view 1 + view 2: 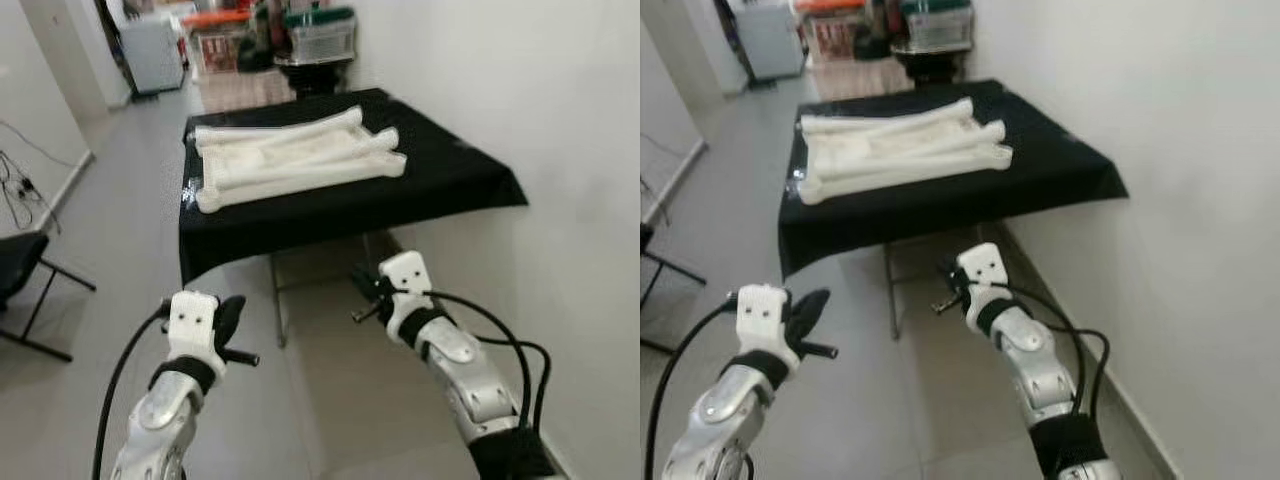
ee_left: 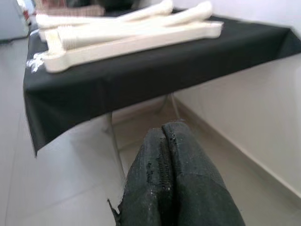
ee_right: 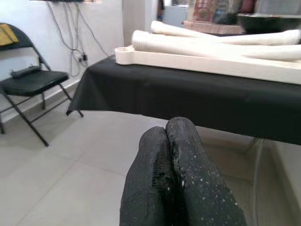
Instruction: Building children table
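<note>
We see our left gripper (image 1: 232,322) and right gripper (image 1: 362,296) both closed with nothing inside, raised above the floor before the black-covered table (image 1: 450,170), where the white plastic table parts (image 1: 295,157) lie.

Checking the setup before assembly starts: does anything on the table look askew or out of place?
The white plastic table parts lie piled at an angle across the black-draped table, legs resting loosely on the flat panel. Nothing looks damaged or spilled. Both end effectors, left and right, are shut and short of the table.
</note>
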